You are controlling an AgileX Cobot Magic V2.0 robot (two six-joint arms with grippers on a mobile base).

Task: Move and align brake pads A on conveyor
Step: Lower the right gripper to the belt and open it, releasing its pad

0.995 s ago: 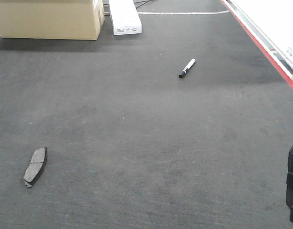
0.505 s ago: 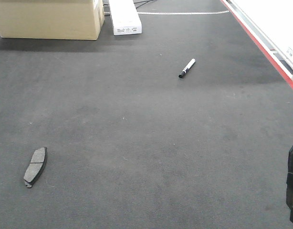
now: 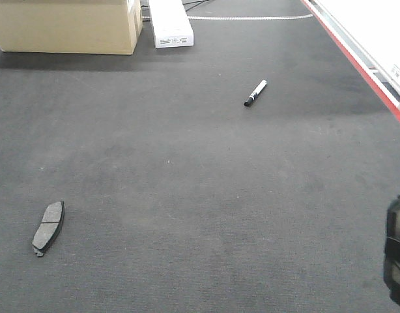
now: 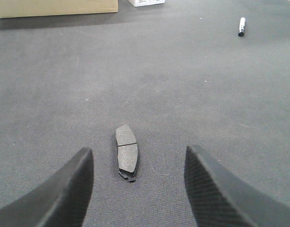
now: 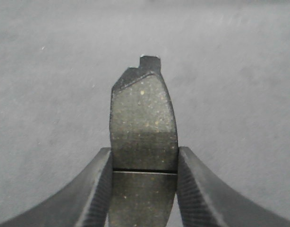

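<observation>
One grey-brown brake pad (image 3: 48, 227) lies flat on the dark conveyor (image 3: 187, 182) at the near left. In the left wrist view the same brake pad (image 4: 127, 152) lies just ahead of my left gripper (image 4: 138, 163), whose jaws stand wide open and apart from it. My right gripper (image 5: 144, 158) is shut on a second brake pad (image 5: 143, 137), pinching it across its central groove and holding it above the belt. In the front view only a dark fingertip of my right gripper and the pad it holds show at the lower right edge.
A black-and-white marker pen (image 3: 255, 93) lies on the belt at the far middle right. A cardboard box (image 3: 70, 26) and a white box (image 3: 169, 23) stand at the far end. A red edge stripe (image 3: 363, 65) runs along the right side.
The dark fingertip of my right gripper and the pad it holds at the lower right edge have shifted slightly left and into view. The pad on the belt and the pen have not moved.
</observation>
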